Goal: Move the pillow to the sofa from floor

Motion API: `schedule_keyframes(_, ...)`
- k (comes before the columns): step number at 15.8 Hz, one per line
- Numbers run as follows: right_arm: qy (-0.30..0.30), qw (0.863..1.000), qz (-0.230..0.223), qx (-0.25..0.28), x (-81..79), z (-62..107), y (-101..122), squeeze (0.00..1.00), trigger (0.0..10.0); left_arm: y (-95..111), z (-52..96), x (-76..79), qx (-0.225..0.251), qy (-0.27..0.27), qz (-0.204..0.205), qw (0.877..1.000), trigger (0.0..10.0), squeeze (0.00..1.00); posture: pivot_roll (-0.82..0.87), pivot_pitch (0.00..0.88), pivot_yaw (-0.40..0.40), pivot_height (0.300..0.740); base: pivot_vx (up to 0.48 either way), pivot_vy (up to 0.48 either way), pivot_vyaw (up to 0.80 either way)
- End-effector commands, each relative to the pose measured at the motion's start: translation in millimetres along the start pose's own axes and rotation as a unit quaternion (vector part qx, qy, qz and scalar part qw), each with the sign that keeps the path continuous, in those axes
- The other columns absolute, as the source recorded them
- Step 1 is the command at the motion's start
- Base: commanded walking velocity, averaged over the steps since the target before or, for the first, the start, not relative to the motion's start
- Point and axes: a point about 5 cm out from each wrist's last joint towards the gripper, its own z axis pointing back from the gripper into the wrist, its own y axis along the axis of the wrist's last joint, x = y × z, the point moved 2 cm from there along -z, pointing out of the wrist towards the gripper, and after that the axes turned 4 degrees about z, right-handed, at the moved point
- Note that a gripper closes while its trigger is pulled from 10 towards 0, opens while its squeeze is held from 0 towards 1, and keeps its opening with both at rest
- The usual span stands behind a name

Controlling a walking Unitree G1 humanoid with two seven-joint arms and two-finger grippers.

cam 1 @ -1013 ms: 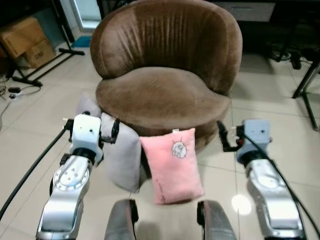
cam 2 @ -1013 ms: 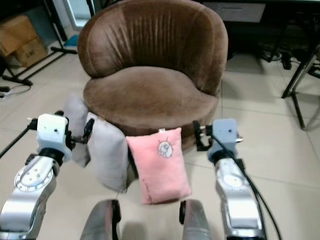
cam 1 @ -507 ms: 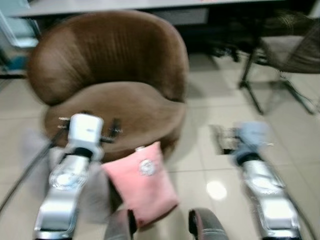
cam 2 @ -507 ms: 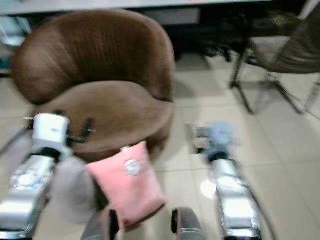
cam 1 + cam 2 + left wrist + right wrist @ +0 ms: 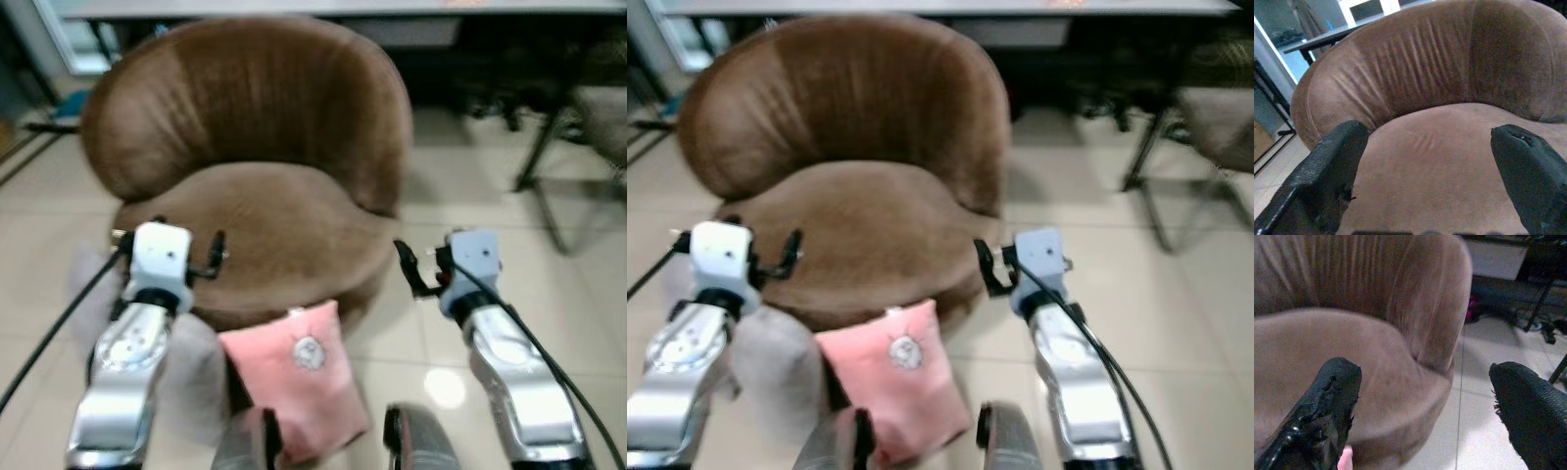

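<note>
Against sofa [image 5: 265, 211] front: pink pillow [image 5: 294, 382], cartoon patch.

You have the sofa [image 5: 265, 186] ahead, standing on the floor [image 5: 470, 323]. The pillow [image 5: 299, 377] leans against the sofa's front edge, resting on the floor. A second cushion [image 5: 191, 377] sits just left of it. A chair [image 5: 1205, 127] stands on the floor to the sofa's right, well apart.

Even indoor light, glare spot on floor tiles [image 5: 446, 388], head views perhaps motion-blurred
</note>
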Motion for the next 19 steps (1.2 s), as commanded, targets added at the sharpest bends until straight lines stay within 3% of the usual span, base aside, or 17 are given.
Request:
schedule_keyframes(1,0.01,1.0,0.007,0.003,-1.2,1.1,0.2,0.0,10.0,-0.1,1.8,0.0,0.001,0.0,-0.009,1.0,10.0,0.0,-0.15,0.0,0.077,0.602,0.0,0.0,0.0)
schedule_keyframes(6,0.031,0.999,0.009,0.003,-5.1,3.5,-0.4,0.0,10.0,-1.4,3.8,-1.5,0.002,0.004,-0.012,1.0,10.0,0.0,-0.15,0.0,0.076,0.602,0.0,0.0,0.74)
schedule_keyframes(9,0.006,1.0,0.014,0.002,-0.6,1.6,-2.1,0.0,10.0,-1.4,3.0,-2.4,0.003,0.009,-0.024,1.0,10.0,0.0,-0.15,0.0,0.074,0.602,0.0,0.0,0.71)
schedule_keyframes(16,-0.017,0.998,-0.063,-0.004,0.0,3.1,-7.1,0.0,10.0,-0.5,2.6,-3.3,0.014,0.013,-0.033,0.999,10.0,0.0,-0.15,0.0,0.076,0.587,0.0,0.0,0.0)
schedule_keyframes(19,-0.022,0.997,-0.069,-0.005,2.2,3.3,-8.4,0.0,10.0,-1.1,2.4,-4.6,0.015,0.016,-0.033,0.999,10.0,0.0,-0.15,0.0,0.076,0.572,0.0,0.0,0.0)
